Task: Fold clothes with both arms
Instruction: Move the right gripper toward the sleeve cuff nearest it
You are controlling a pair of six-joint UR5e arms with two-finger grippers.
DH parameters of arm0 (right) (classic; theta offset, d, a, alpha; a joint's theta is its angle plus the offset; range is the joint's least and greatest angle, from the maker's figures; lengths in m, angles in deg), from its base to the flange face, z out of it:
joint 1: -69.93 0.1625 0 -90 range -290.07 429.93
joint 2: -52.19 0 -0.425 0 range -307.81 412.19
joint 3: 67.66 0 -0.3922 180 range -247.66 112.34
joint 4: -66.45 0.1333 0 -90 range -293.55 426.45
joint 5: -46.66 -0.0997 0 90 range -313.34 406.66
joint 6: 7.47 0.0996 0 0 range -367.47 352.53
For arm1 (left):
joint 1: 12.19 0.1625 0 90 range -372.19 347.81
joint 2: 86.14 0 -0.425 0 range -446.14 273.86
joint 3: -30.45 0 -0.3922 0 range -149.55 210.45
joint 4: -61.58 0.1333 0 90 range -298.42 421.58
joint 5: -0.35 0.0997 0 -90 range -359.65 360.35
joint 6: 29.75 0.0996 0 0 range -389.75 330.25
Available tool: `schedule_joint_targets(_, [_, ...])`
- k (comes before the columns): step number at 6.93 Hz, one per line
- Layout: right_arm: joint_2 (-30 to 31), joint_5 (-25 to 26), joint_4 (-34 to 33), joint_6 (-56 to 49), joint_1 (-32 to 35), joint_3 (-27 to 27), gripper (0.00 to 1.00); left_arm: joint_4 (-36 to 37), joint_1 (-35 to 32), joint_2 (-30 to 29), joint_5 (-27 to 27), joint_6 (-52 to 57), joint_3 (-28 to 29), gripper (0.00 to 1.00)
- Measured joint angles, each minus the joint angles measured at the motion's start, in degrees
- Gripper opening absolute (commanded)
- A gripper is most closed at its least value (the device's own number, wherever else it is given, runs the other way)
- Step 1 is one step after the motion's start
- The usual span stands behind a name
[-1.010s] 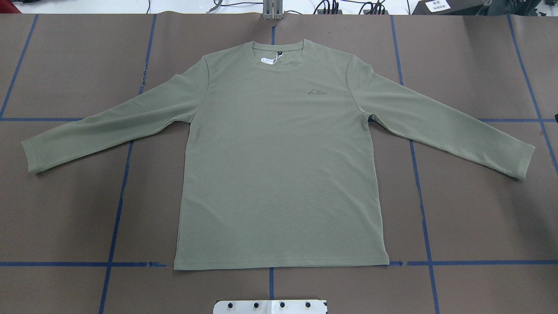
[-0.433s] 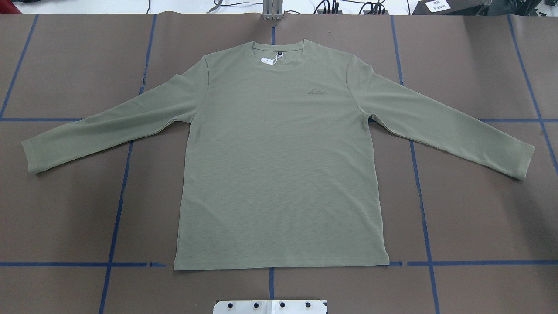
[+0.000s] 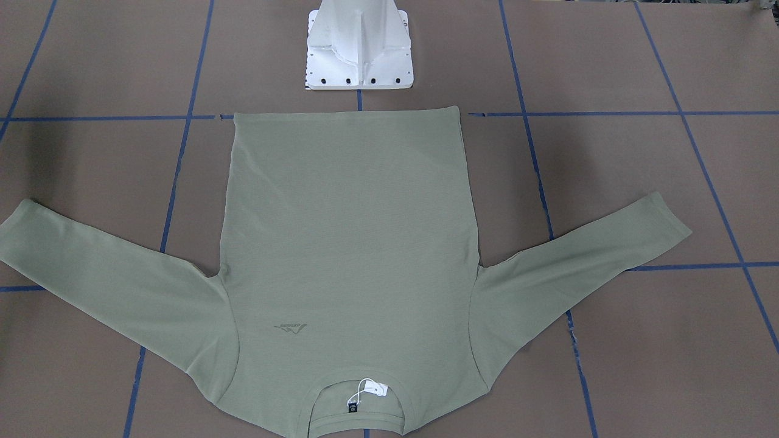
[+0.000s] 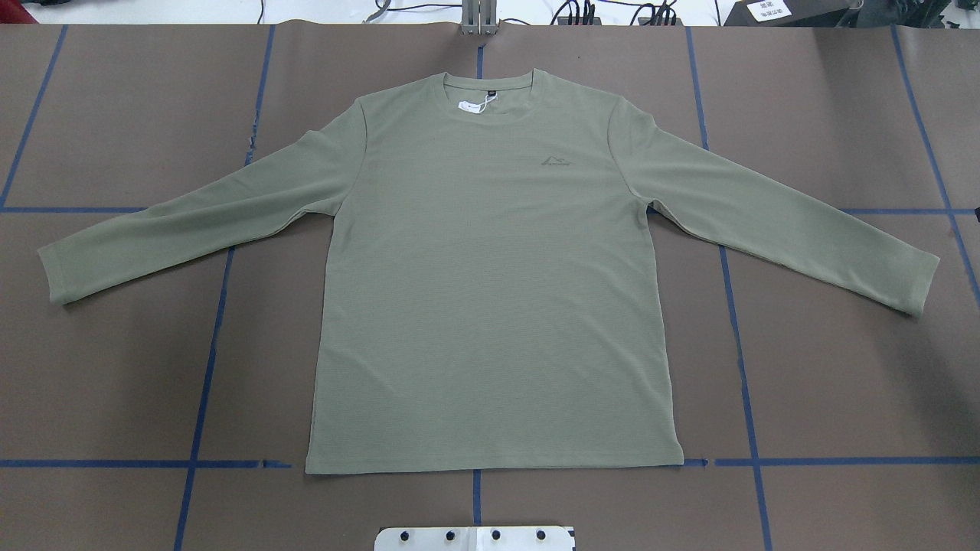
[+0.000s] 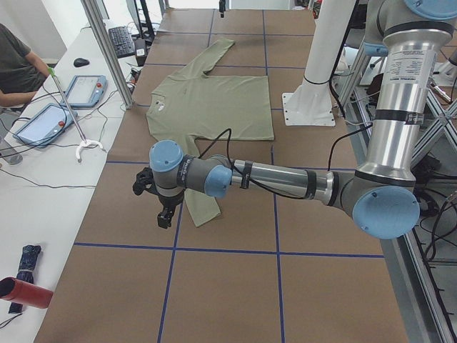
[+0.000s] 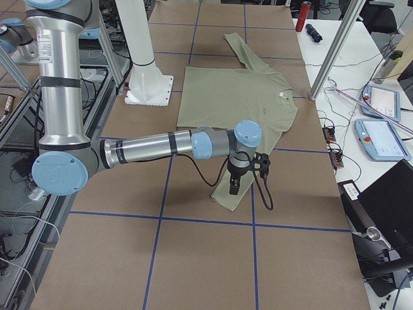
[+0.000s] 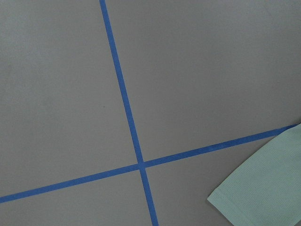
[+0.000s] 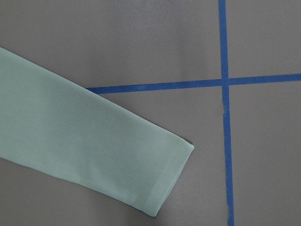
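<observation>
A: On the brown table (image 4: 115, 367), overhead view: green shirt (image 4: 490, 291) is lying flat, front up, neck at 12, hem at 6

B: Sleeves?

A: Both spreading out straight, left sleeve (image 4: 191, 222) pointing to 8, right sleeve (image 4: 781, 214) to 4. White hang tag (image 4: 468, 107) is sitting inside the collar, logo (image 4: 557, 161) approx 1 from shirt ctr

B: Arms?

A: Only showing in side views. Left gripper (image 5: 165, 216) is hanging over the table by the left cuff (image 7: 263, 188); its wrist cam is catching just that cuff's corner at 4–5, w/ a blue tape (image 7: 127, 117) cross at 6. Right gripper (image 6: 233, 186) is hovering above the right cuff (image 8: 171, 183), the sleeve running 9 to 5 in its wrist cam

B: Jaws?

A: Can't tell for either, side views aren't showing enough

B: Anything else?

A: White base block (image 3: 359, 61) is standing just past the hem at 12 in front view, not touching. Person (image 5: 14, 64) is sitting at a side desk, 10 in left view
</observation>
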Motion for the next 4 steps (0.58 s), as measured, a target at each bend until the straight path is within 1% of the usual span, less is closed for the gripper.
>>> schedule_joint_targets(1, [-0.2, -0.1, 9.0, 3.2, -1.6, 5.0, 0.98, 0.0, 0.2, 0.4, -1.5, 0.0, -0.6, 1.0])
schedule_joint_targets(2, [-0.9, 0.1, 19.0, 9.5, -3.8, 11.0, 0.96, 0.0, 0.5, 0.6, -2.1, -0.1, -0.8, 1.0])
schedule_joint_targets(3, [-1.8, 0.5, 27.0, 16.2, -6.0, 15.9, 0.96, 0.0, 0.6, 0.6, -2.3, 0.0, -0.9, 1.0])
schedule_joint_targets(4, [-2.3, 0.6, 31.4, 20.4, -7.4, 19.2, 0.95, 0.0, 0.7, 0.7, -2.3, 0.0, -0.9, 1.0])
